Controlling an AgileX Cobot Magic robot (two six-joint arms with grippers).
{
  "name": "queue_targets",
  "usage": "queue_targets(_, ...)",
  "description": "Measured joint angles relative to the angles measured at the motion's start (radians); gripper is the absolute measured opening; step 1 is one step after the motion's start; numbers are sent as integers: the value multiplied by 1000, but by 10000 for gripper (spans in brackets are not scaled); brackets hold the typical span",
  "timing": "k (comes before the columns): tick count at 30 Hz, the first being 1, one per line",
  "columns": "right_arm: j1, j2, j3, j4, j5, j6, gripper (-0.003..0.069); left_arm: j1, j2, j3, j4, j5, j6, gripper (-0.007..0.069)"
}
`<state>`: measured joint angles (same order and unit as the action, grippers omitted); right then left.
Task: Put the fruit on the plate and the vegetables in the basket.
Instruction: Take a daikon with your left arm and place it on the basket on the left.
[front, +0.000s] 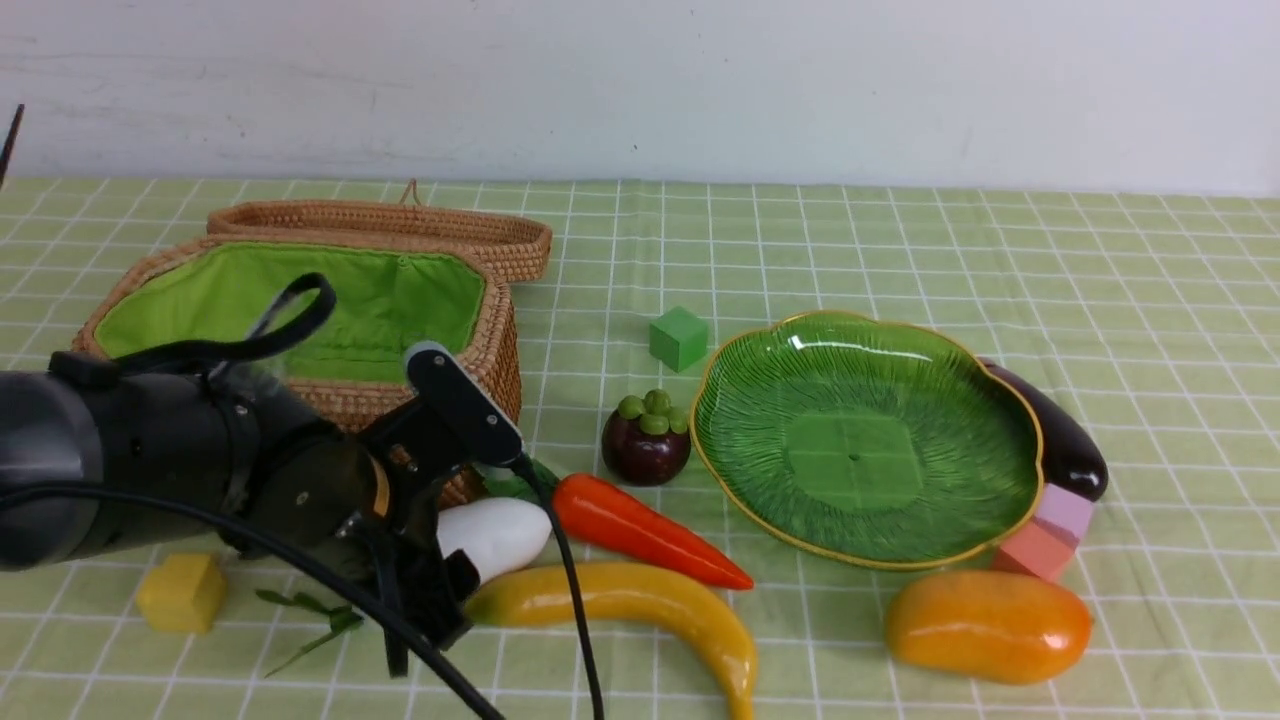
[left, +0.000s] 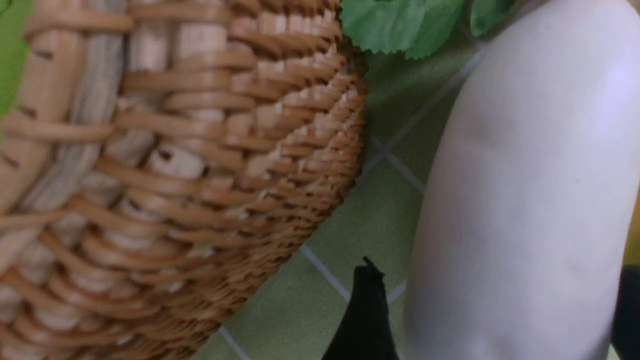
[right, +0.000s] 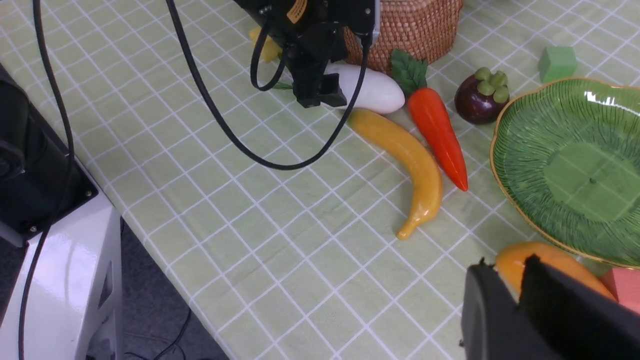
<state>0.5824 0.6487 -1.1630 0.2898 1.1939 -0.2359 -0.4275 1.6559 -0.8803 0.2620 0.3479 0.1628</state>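
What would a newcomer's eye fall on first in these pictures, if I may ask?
First, the big black left gripper at the near left, its jaws open astride the white radish beside the wicker basket. Next, the shiny green plate at the right, holding nothing, with the mango, banana, carrot and mangosteen lying near it on the checked cloth.

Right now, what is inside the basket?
Only bright green lining shows inside the basket. Its floor near the front wall is hidden by the wicker and the left arm.
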Motion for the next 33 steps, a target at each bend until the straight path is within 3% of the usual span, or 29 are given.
queue_targets(6, 0, 0, 0, 0, 11, 0, 117, 0, 36, -1, 35, -8, -5, 565)
queue_targets(13, 0, 0, 0, 12, 20, 0, 121, -1, 64, -2, 41, -5, -5, 490)
queue_targets(24, 0, 0, 0, 22, 9, 0, 128, -5, 53, -5, 41, 45, -5, 490)
queue_targets(33, 0, 0, 0, 26, -85, 0, 131, -12, -94, -5, 37, 122, 22, 490)
